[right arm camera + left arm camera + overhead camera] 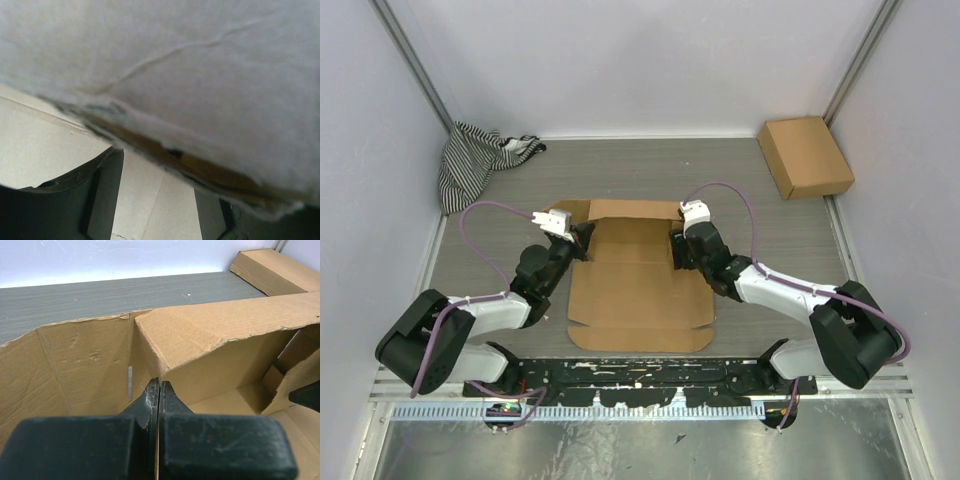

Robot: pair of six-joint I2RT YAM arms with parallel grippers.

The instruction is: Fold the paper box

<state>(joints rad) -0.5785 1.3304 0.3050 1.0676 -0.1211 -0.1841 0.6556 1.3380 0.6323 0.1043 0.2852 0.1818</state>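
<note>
The paper box [640, 290] is a brown die-cut sheet lying mid-table, its far wall and both side walls partly raised and its near flaps flat. My left gripper [582, 240] is at the box's far left corner. In the left wrist view the gripper [159, 385] is shut on a thin cardboard edge of the box's left wall [85, 365], with the folded far wall [215, 325] just ahead. My right gripper [677, 250] is at the right wall. In the right wrist view its fingers [102, 195] stand apart, and a blurred cardboard flap [200, 75] covers their tips.
A smaller closed brown box [805, 155] sits at the far right corner and also shows in the left wrist view [270, 270]. A striped cloth [475, 155] lies at the far left. White walls enclose the grey table [640, 165].
</note>
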